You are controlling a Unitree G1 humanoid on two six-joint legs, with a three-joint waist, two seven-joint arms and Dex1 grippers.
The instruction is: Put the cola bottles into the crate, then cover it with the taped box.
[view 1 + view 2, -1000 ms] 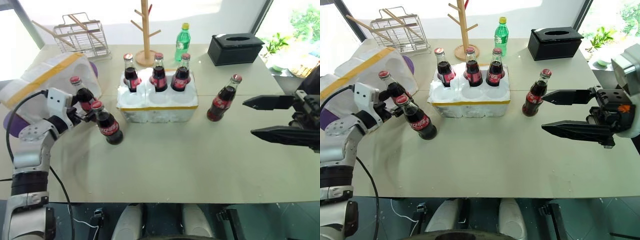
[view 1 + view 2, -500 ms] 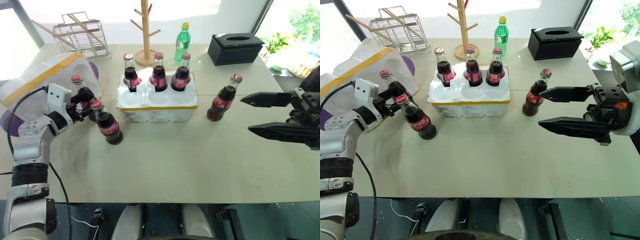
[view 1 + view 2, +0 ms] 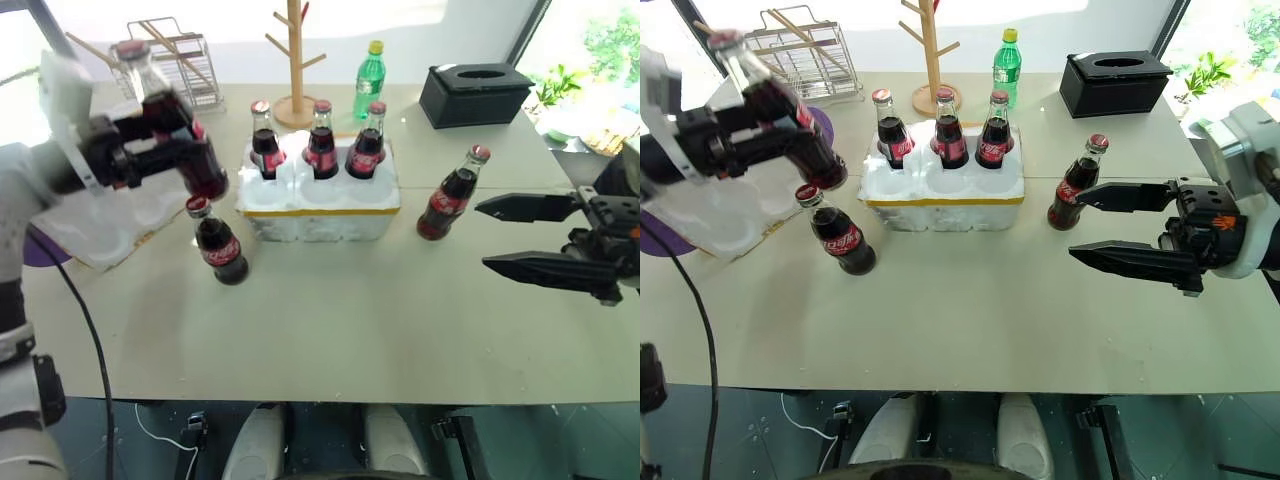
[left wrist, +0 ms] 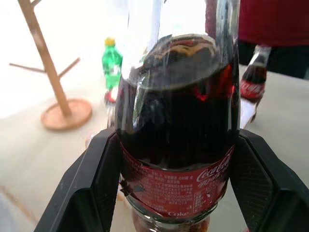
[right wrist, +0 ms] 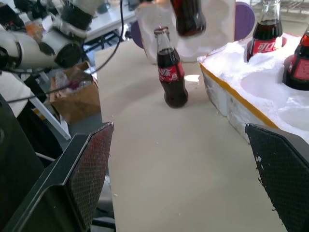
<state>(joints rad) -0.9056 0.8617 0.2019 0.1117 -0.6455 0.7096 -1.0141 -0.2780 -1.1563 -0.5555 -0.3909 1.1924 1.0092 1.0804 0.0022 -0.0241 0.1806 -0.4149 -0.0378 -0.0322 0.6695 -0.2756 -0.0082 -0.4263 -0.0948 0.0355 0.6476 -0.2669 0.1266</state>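
The left end effector [image 4: 174, 193] is clamped on a cola bottle [image 4: 178, 130] lifted clear of the surface [image 3: 350, 320] — its red label reads "Coca-Cola" and "Coke". Three bottles stand in the crate [image 3: 318, 205]'s back wells. The right end effector [image 3: 500, 235] hangs spread apart, beside another bottle [image 3: 448, 195].

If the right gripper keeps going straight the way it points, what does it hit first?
Likely nothing close: the open right gripper points left across bare table, passing in front of the crate. The standing bottle further left looks first in line, though depth is unclear.
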